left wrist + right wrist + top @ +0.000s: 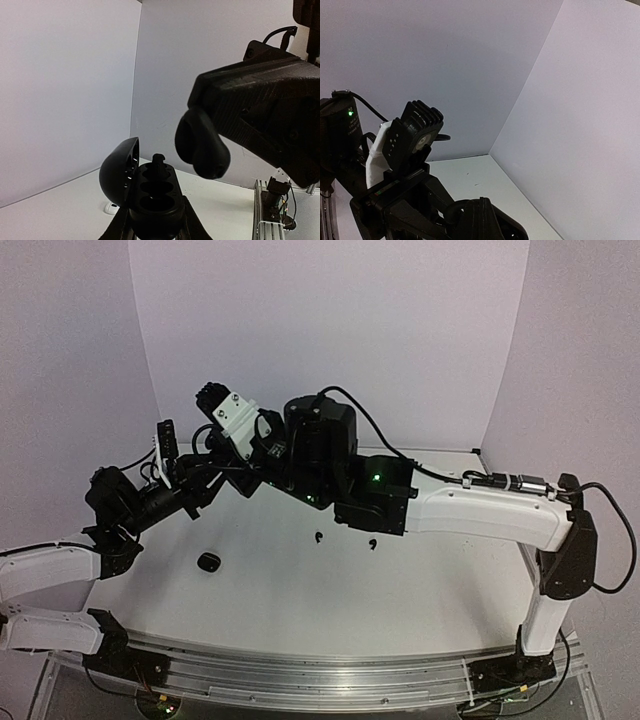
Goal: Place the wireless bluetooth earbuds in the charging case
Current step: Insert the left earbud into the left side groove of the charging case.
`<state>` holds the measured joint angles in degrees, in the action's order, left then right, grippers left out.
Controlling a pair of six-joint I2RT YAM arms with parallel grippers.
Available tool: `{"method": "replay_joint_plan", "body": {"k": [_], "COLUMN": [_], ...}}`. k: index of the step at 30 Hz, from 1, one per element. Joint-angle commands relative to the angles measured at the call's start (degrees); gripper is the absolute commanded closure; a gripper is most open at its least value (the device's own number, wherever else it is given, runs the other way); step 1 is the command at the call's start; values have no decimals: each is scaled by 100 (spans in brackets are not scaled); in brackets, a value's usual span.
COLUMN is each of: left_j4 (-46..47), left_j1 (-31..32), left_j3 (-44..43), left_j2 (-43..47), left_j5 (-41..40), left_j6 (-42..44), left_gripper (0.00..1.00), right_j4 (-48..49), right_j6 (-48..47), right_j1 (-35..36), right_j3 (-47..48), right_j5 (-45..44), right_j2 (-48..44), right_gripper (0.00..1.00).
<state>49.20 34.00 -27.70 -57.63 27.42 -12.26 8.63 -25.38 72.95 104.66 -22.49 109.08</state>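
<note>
Left end effector (pixel 156 227) is clamped around an open black case (pixel 155 195), lifted above the counter (pixel 280 590); what looks like one bud (pixel 158 161) stands in its end socket. Right end effector (pixel 202 145) hangs near the case, and it is shut and grips nothing. A loose bud (pixel 318 537) and a second bud (pixel 372 543) lie near mid-counter. These buds look tiny, light, hard and slick, apt to squirt free; pinch across the rounded body, leaving the stem clear.
</note>
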Motion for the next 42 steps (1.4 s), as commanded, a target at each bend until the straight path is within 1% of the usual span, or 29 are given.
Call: {"method": "replay_joint_plan", "body": {"k": [1, 11, 23, 32, 42], "left_j4": [309, 376, 296, 350, 328], "left_j1": [-34, -31, -34, -34, -34], "left_j3": [-137, -140, -146, -202, -192], "left_j2": [58, 78, 119, 102, 135], "left_j5": [93, 136, 134, -1, -52], "left_j6": [92, 55, 54, 6, 65], "left_gripper": [100, 100, 100, 100, 100], "right_j4": [253, 218, 217, 209, 107], "right_j6": [-287, -415, -386, -294, -430], "right_j1": [0, 0, -26, -26, -26], "right_j3": [244, 190, -150, -433, -704], "right_j5": [-265, -446, -642, -501, -269], "right_j2": [97, 222, 2, -69, -85], "right_gripper": [100, 100, 100, 100, 100]}}
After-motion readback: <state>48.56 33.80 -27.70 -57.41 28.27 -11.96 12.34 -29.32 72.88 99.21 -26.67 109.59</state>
